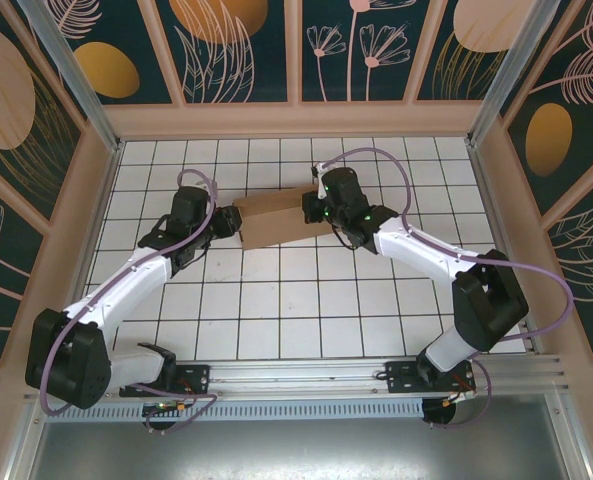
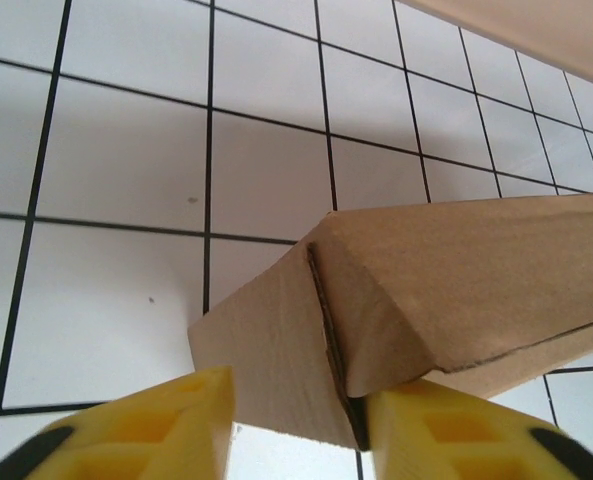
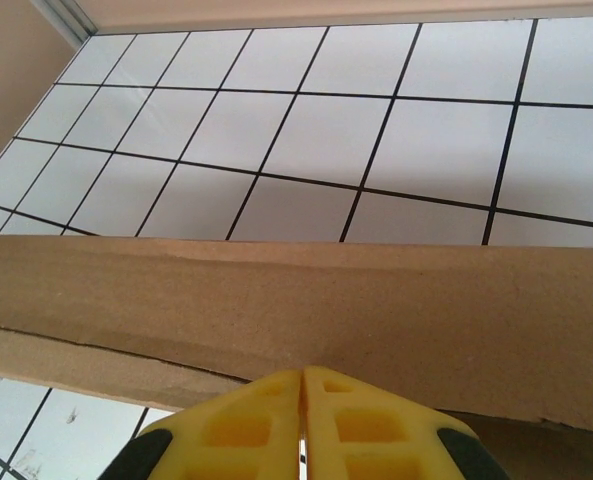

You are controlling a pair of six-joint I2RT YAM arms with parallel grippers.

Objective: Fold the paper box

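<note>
Paper box is sitting on the white tiled table, toward twelve o'clock from the table's middle, with an arm reaching in at each end. The left gripper is working at the box's nine o'clock end. Seen from its wrist camera, its yellow fingers are standing apart, straddling a cardboard corner where one panel is turning up against another. I can't tell whether they are pressing on it.

The right gripper is sitting at the three o'clock end. From its wrist, its fingers are meeting pad to pad with nothing showing between them, nosing up to a long brown wall of the box.

To my eye the job is looking partway done. The sheet is no longer lying flat, at least one long side is standing up, and a creased corner is forming at the left end. The box isn't reading as a closed, squared mailer, so I'd guess the end flaps are needing tucking and the lid is waiting to come over.
</note>
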